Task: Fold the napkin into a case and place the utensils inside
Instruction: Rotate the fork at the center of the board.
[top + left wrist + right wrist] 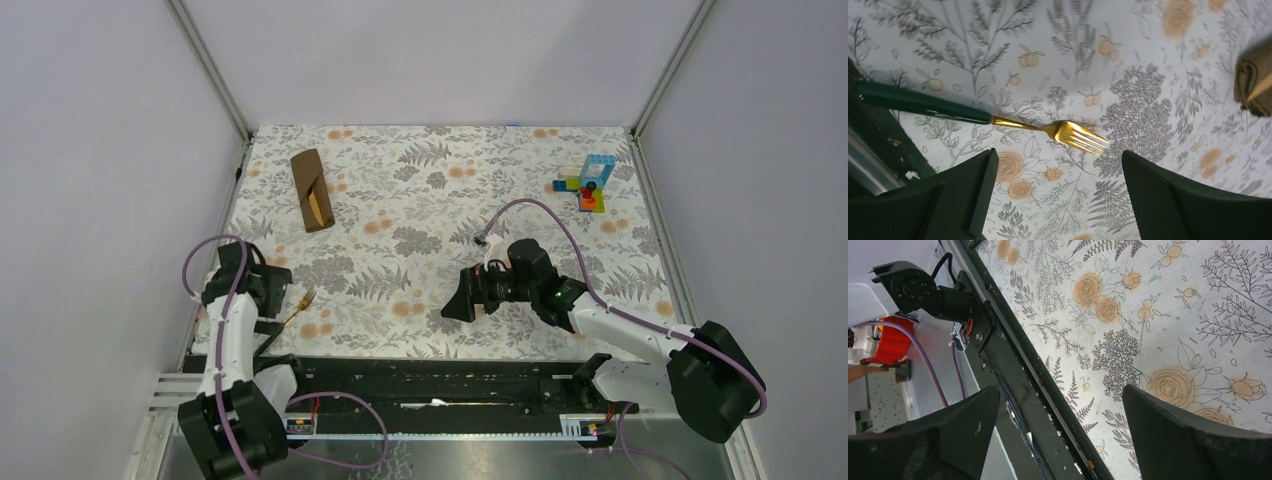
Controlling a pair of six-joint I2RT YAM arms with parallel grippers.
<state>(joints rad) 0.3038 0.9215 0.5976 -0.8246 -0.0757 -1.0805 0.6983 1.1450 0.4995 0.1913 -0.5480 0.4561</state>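
Observation:
The brown napkin (311,189) lies folded into a narrow strip at the back left, and a yellow-orange utensil (316,208) pokes out of its near end. In the left wrist view the napkin (1254,80) shows at the right edge. A fork (1068,132) with gold tines and a dark green handle lies flat on the cloth near the front left; it is also in the top view (302,303). My left gripper (1058,155) hovers open just short of the fork, touching nothing. My right gripper (462,300) is open and empty over the front middle.
A small stack of colourful toy blocks (588,182) stands at the back right. The black rail (1018,370) along the table's near edge runs clear of my right gripper (1060,390). Grey walls and metal posts close in the floral table covering (440,200).

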